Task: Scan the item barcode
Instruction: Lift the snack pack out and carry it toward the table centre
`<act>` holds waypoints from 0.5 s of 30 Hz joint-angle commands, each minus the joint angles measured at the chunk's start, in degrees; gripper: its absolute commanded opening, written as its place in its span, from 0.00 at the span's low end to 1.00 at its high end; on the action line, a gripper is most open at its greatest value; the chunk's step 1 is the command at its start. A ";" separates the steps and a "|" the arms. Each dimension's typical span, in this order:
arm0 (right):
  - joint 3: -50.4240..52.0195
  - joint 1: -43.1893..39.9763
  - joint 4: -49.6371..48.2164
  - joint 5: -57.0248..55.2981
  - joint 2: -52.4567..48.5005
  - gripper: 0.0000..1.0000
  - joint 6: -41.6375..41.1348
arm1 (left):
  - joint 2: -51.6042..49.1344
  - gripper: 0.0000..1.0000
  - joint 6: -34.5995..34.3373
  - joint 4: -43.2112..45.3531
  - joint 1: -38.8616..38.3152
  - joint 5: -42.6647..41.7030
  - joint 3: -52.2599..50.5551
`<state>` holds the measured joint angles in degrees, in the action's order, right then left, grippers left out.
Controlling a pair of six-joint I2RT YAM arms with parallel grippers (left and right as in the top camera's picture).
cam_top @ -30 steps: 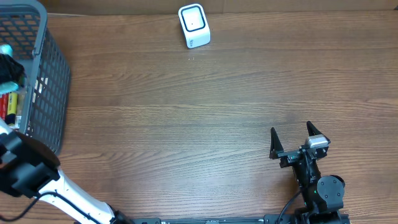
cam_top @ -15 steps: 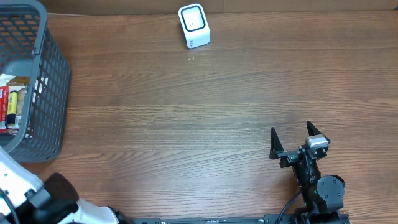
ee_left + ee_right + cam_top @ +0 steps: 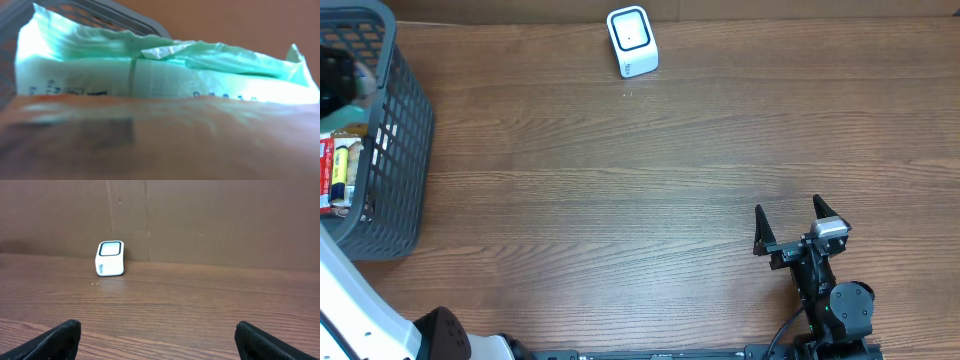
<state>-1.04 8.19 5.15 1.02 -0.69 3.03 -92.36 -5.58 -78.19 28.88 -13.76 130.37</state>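
Observation:
A pale green plastic packet (image 3: 165,70) with dark print fills the left wrist view, and a blurred brown mass hides the fingers below it. In the overhead view my left gripper (image 3: 335,78) is a dark blur over the grey basket (image 3: 405,130), with a bit of the green packet (image 3: 365,86) at its side; it appears shut on the packet. The white barcode scanner (image 3: 631,40) stands at the table's far edge, also in the right wrist view (image 3: 110,258). My right gripper (image 3: 801,228) rests open at the near right, nothing between its fingers (image 3: 160,340).
The basket's rim (image 3: 125,12) shows behind the packet. Red and yellow packages (image 3: 338,170) lie inside the basket. My white left arm (image 3: 350,310) crosses the near left corner. A brown wall (image 3: 200,220) backs the table behind the scanner.
The left gripper left the overhead view half a second ago and is now back over the basket's far left part, blurred. The right arm has not moved.

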 commanded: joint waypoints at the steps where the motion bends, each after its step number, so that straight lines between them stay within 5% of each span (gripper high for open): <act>1: 0.59 -0.39 -0.33 -0.55 0.52 1.00 0.26 | 1.75 0.35 -1.29 -1.05 -3.72 -1.25 1.86; 15: 0.59 -0.39 -0.33 -0.52 0.52 1.00 0.26 | 1.66 0.28 -3.69 -5.53 -27.34 5.42 -2.51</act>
<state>-1.04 8.16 5.13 1.02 -0.69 3.05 -92.25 -7.66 -84.33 5.98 -10.28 129.38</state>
